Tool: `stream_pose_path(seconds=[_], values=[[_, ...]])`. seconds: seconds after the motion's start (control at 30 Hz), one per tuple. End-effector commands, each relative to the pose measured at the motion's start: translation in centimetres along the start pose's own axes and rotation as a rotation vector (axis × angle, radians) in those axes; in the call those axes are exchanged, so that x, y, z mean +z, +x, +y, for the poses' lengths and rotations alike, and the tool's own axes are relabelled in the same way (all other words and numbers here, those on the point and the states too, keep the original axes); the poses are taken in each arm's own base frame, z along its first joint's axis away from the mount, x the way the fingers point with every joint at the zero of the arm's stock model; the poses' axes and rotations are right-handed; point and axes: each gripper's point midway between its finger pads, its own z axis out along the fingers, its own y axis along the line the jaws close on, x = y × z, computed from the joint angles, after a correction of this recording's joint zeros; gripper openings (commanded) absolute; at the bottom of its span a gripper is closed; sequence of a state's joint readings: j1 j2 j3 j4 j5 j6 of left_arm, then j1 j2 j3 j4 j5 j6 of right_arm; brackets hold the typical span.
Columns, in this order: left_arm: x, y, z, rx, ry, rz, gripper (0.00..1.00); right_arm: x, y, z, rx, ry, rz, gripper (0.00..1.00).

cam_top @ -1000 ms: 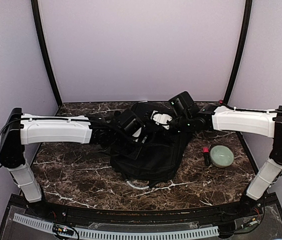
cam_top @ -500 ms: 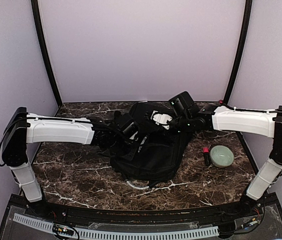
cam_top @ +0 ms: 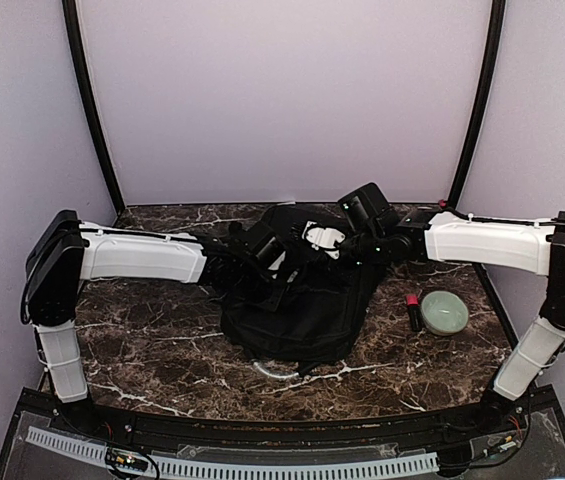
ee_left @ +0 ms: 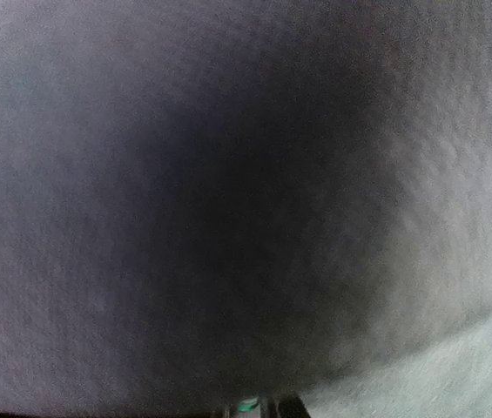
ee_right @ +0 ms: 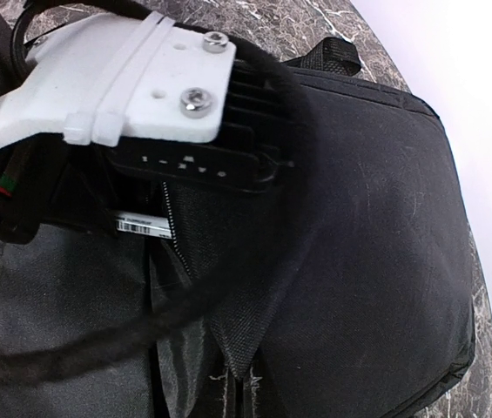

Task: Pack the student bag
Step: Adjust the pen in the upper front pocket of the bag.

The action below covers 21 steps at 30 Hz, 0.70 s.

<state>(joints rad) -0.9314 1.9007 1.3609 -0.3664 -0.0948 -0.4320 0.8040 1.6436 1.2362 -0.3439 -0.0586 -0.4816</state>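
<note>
Occupying the middle of the dark marble table [cam_top: 142, 350]: student bag [cam_top: 297, 305] – black fabric, lying flat, grey loop handle [cam_top: 272, 370] at its near edge, far end raised between the two arms.

Left gripper [cam_top: 274, 258] – reaches in from the left and is buried in the bag's upper left part. Its wrist camera gives only dark, blurred cloth pressed close to the lens [ee_left: 246, 209]; fingers hidden, so how far the jaws stand apart cannot be told, nor whether they have anything.

Right gripper [cam_top: 334, 240] – over the bag's raised far end, jaws fully closed. In its wrist view the frayed edge of the bag's opening [ee_right: 232, 370] is drawn to a point at bottom centre, pinched there. Same view: white plate with two screws [ee_right: 132, 78] over a black finned housing, cable looping past.

Green bowl [cam_top: 445, 312] – right of the bag, apart from it. Small red-and-black item [cam_top: 413, 312] – just beside the bowl's left rim; kind not discernible.
</note>
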Motion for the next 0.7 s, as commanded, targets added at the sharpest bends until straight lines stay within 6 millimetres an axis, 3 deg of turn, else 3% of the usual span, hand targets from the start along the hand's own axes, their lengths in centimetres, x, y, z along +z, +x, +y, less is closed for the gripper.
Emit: stream_pose_path(seconds=[0.0, 0.33, 0.4, 0.5, 0.67], values=[[-0.3, -2.3, -0.1, -0.009, 0.002, -0.059, 0.03, -0.8, -1.7, -0.6, -0.012, 0.021, -0.073, 0.0], [-0.7, -7.7, 0.6, -0.17, -0.027, -0.294, 0.01, -0.6, -1.7, -0.5, -0.01, 0.013, -0.073, 0.0], [-0.4, -8.4, 0.6, -0.183, -0.03, -0.332, 0.09, -0.6, -1.6, -0.6, -0.009, 0.016, -0.071, 0.0], [0.2, -8.5, 0.1, -0.184, -0.002, -0.334, 0.29, -0.7, -1.6, -0.6, -0.011, 0.019, -0.071, 0.0], [-0.8, -7.4, -0.3, -0.201, 0.033, -0.293, 0.39, -0.7, -1.6, -0.7, -0.009, 0.024, -0.071, 0.0]])
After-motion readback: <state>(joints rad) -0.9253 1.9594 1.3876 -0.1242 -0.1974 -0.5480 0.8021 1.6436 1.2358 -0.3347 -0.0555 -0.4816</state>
